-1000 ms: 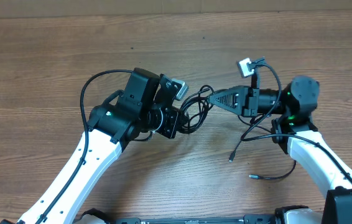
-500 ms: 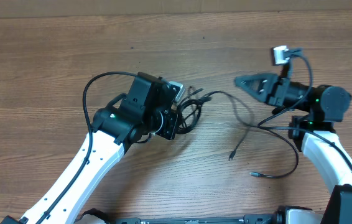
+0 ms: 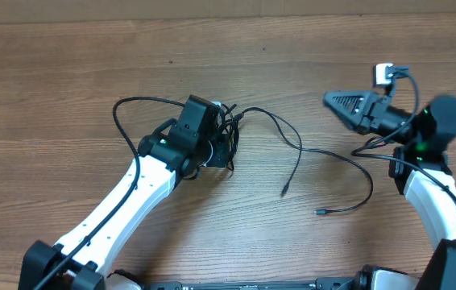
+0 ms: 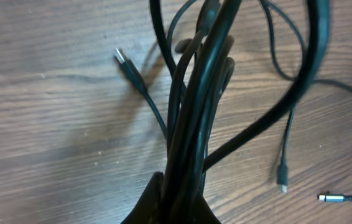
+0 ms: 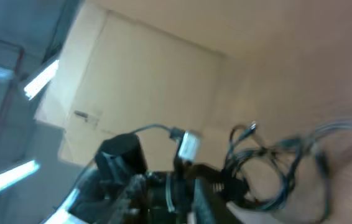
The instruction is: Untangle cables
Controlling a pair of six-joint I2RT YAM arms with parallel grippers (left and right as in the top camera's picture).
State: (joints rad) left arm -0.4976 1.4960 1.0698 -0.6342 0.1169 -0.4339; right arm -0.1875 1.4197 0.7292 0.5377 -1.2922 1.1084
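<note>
The cables [image 3: 230, 131] are thin black cords, bunched at the table's middle. My left gripper [image 3: 225, 149] is shut on that bunch. In the left wrist view the cables [image 4: 201, 106] rise as a tight bundle from between my left gripper's [image 4: 182, 190] fingers, and a USB plug [image 4: 121, 57] lies on the wood beside them. Two loose strands [image 3: 296, 147] trail right across the table to small plug ends [image 3: 284, 191] [image 3: 319, 212]. My right gripper [image 3: 330, 101] hangs above the table at the right, pointing left, apart from every cable. The right wrist view is blurred and shows the bundle [image 5: 269, 155] far off.
The wooden table [image 3: 67, 80] stretches all around. The left arm's white link [image 3: 123, 209] crosses the lower left and the right arm's link [image 3: 433, 201] the lower right. A thick fixed wire [image 3: 127, 109] loops off the left arm.
My right gripper has pulled away to the right from the bundle, and the strand it drew out now lies loose on the table. The left gripper turned and shifted down, still clamping the bunch.
</note>
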